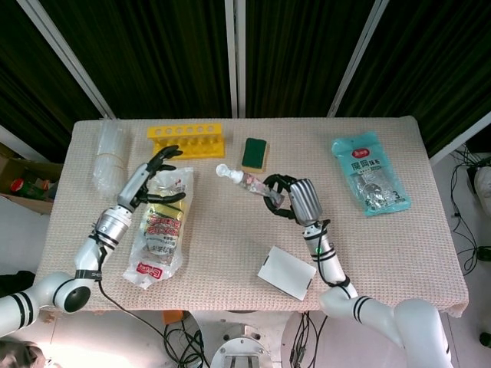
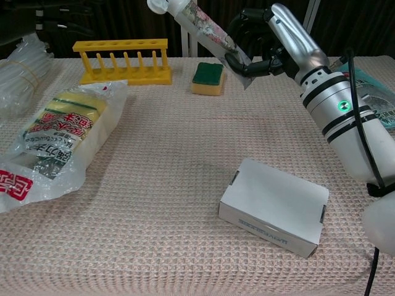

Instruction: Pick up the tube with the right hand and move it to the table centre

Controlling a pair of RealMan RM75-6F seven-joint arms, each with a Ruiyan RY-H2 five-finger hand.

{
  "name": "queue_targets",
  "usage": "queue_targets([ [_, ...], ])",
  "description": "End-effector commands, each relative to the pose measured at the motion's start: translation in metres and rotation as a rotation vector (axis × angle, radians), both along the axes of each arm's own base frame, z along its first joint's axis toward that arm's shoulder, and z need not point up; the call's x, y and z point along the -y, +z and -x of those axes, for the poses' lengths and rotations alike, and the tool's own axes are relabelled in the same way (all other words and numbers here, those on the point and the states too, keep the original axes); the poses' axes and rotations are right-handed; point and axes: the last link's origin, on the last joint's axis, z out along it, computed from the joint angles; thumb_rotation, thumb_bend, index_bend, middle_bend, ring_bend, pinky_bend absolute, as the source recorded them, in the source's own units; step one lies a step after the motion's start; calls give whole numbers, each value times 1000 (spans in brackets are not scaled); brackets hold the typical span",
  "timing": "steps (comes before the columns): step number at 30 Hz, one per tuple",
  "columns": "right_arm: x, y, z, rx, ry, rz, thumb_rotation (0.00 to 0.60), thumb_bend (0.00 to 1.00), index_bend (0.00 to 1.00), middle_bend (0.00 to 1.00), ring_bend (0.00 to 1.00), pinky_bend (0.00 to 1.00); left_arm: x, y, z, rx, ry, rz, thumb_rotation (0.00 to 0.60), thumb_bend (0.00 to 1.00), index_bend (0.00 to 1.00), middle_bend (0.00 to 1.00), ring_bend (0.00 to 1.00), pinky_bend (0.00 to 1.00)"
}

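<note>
While held, tube (image 2: 200,20) cap-end seemingly up-left.

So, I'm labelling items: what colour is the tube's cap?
White cap on the tube; clearest in the chest view.

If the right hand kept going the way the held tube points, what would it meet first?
Probably nothing soon: the right hand holds the tube raised, cap toward the yellow rack and left hand. Depth is unclear.

Tube (image 2: 197,21) crimped end — hidden inside right robot hand (image 2: 271,43).
</note>
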Motion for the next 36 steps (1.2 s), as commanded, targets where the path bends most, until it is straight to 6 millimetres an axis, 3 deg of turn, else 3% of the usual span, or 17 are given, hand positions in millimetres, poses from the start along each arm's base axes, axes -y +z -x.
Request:
queue_targets([
  [1, -3, -5, -8, 33, 34, 4, 600, 446, 1000, 946, 839, 892, -12, -8, -19, 115, 51, 99, 237, 0, 106, 136, 74, 205],
  [9, -6, -14, -16, 69, 68, -7, 600, 446, 1000, 946, 839, 892, -15, -20, -43, 221, 73, 197, 172, 0, 106, 136, 74, 204],
  [19, -11, -21, -29, 115, 105, -25, 600, 446, 1000, 946, 839, 893, -14, -28, -71, 267, 37, 241, 166, 0, 106, 136, 74, 203],
  [36, -13, -37, -38, 132, 86, -108, 600, 450, 1000, 946, 839, 892, -5, -30, -89, 280, -47, 228, 164, 0, 107, 137, 86, 202],
])
